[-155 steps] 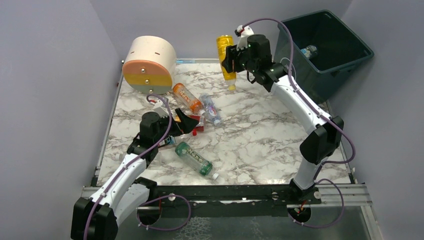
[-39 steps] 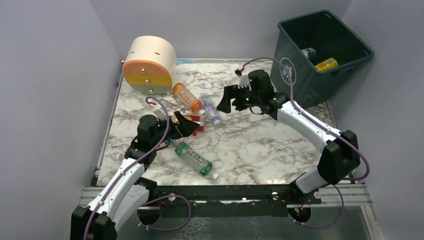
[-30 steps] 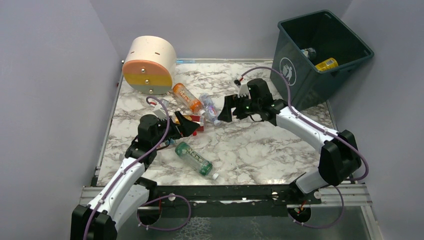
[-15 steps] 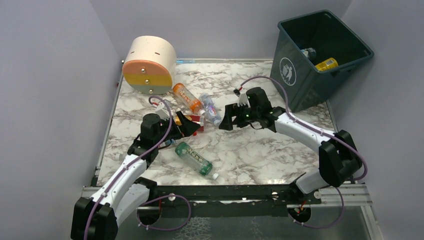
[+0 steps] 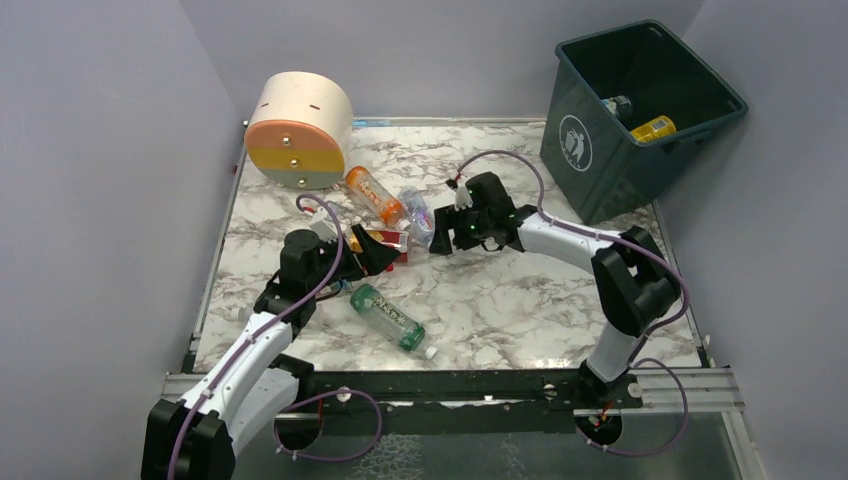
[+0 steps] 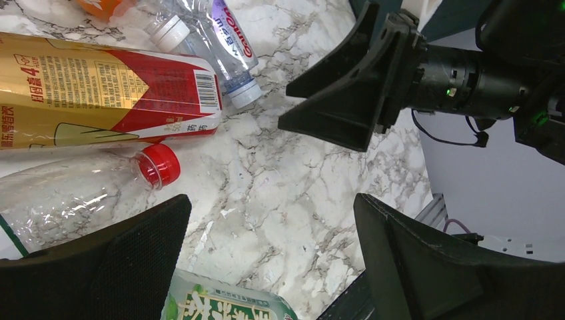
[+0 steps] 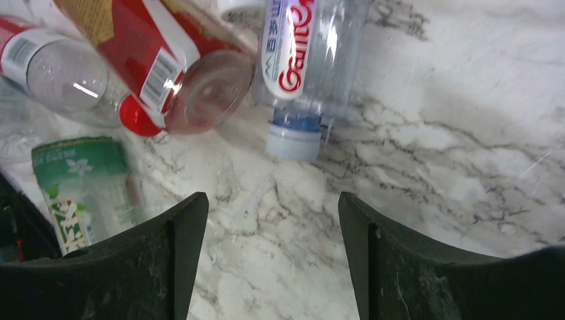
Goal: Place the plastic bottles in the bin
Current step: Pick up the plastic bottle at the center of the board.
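Note:
Four plastic bottles lie in the table's middle: an orange one (image 5: 374, 194), a clear blue-capped one (image 5: 420, 220) (image 7: 296, 60) (image 6: 230, 40), a red-labelled one (image 5: 387, 240) (image 6: 100, 93) and a green one (image 5: 390, 318) (image 6: 223, 308). My right gripper (image 5: 441, 238) (image 7: 272, 200) is low over the marble, open, its fingertips just short of the clear bottle's cap, nothing between them. My left gripper (image 5: 374, 250) (image 6: 270, 200) stands wide open beside the red-labelled bottle and above the green one. The bin (image 5: 575, 140) at the back right holds a yellow bottle (image 5: 652, 128) and a clear one (image 5: 617, 103).
A cream cylinder (image 5: 298, 130) with an orange and yellow face lies at the back left. A clear red-capped bottle (image 6: 80, 197) (image 7: 63, 77) lies by the left gripper. Purple walls close in both sides. A metal rail (image 5: 450, 382) runs along the near edge.
My right arm has come down and swung left from the bin side to the clear bottle, its jaws widening. The yellow bottle it carried earlier now lies in the bin. The left arm barely moved.

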Motion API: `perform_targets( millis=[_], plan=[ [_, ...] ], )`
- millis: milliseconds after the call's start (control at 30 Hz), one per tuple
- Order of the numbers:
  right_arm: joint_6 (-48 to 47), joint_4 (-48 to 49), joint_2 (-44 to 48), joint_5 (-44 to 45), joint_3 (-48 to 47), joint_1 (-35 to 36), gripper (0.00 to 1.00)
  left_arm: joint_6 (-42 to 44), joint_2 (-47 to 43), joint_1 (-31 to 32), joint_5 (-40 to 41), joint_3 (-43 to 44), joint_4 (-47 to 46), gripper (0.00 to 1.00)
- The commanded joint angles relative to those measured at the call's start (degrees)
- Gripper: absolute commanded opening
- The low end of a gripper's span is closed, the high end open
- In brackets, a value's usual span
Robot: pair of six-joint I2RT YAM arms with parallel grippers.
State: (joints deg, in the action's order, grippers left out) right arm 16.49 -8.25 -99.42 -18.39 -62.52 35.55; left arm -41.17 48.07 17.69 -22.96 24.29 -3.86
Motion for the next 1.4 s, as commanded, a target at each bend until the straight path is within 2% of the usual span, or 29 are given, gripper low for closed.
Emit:
perform_targets(
  millis=[0,233,833,1233,1367],
  plan=[
    [-3.18,3.02,-3.07,6.14,-4.73,0.48,0.74,0.35,-1.12,-0.19,0.63,0.66,-0.28,0.99],
    [-4.42,2.97,-8.56,8.80,-10.02,0.53,0.85,0.04,-2.21,-0.20,0.59,0.29,0.17,0.99],
    [-6.46,-0.76,-19.08,11.01,-22.56,0.56,0.86,0.13,-4.64,-0.21,1.28,0.57,2.19,0.99],
    [-6.17,-1.37,-21.65,9.36,-24.04,0.57,0.86,0.12,-5.05,-0.21,1.30,0.48,2.30,0.99],
    [-6.24,-1.56,-22.03,9.08,-24.14,0.53,0.82,0.12,-5.09,-0.20,1.26,0.34,2.10,0.99]
  ],
)
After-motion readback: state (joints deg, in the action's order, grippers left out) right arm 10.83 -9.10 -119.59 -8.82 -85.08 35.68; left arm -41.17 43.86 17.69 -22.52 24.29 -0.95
